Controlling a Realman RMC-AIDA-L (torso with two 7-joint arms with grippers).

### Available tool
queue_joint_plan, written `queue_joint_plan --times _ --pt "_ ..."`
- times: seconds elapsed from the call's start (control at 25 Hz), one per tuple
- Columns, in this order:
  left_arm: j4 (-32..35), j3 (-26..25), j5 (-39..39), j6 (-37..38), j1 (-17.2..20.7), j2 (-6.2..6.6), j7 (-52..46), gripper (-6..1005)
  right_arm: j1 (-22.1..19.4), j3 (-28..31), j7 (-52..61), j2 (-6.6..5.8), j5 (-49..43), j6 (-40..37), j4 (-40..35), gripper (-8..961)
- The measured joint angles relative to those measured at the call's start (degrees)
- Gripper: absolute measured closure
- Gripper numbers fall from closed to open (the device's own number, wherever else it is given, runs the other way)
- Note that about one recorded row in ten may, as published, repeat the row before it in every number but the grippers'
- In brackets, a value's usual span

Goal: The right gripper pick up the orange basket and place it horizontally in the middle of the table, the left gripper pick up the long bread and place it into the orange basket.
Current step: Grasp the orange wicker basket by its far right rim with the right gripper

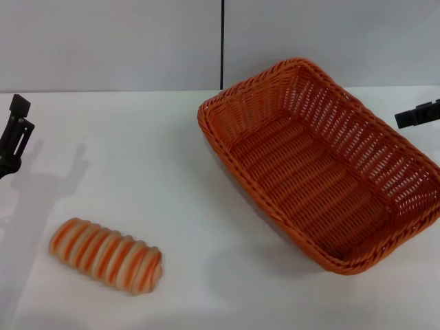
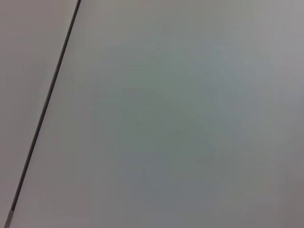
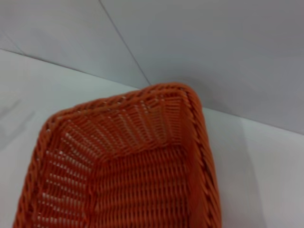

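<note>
The orange basket lies at an angle on the right half of the white table, empty inside. Its far corner and braided rim fill the right wrist view. The right gripper reaches in from the right edge, just beyond the basket's far right rim and apart from it. The long bread, striped orange and cream, lies on the table at the front left. My left gripper hangs at the left edge, well behind the bread. The left wrist view shows only a grey wall.
A grey wall with a dark vertical seam stands behind the table. Bare tabletop lies between the bread and the basket.
</note>
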Motion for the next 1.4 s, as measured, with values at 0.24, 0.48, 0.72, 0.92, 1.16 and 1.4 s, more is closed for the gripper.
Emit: queue_joint_plan --times 0.24,0.48,0.72,0.92,1.16,1.4 --pt "0.0 0.0 0.0 0.0 -0.1 0.0 0.0 187 0.2 -1.1 -1.4 0.09 -0.6 -2.7 3.8 339" --pt "0.1 0.0 0.0 0.0 -0.1 -0.01 0.0 187 0.2 -2.5 -1.7 0.48 -0.6 -5.1 5.8 352" --pt "0.1 0.0 0.0 -0.1 -0.1 -0.01 0.0 187 0.4 -2.5 -2.7 0.81 -0.6 -5.5 7.2 364" --pt "0.0 0.0 0.0 -0.2 0.0 0.0 0.0 187 0.7 -2.5 -3.6 0.84 -0.6 -6.3 9.1 375" --pt "0.0 0.0 0.0 -0.3 0.2 -0.01 0.0 187 0.4 -2.4 -4.8 1.34 -0.7 -7.4 9.6 387" --pt "0.0 0.0 -0.2 -0.3 0.2 -0.01 0.0 187 0.3 -3.2 -7.1 2.05 -1.5 -7.6 9.6 582"
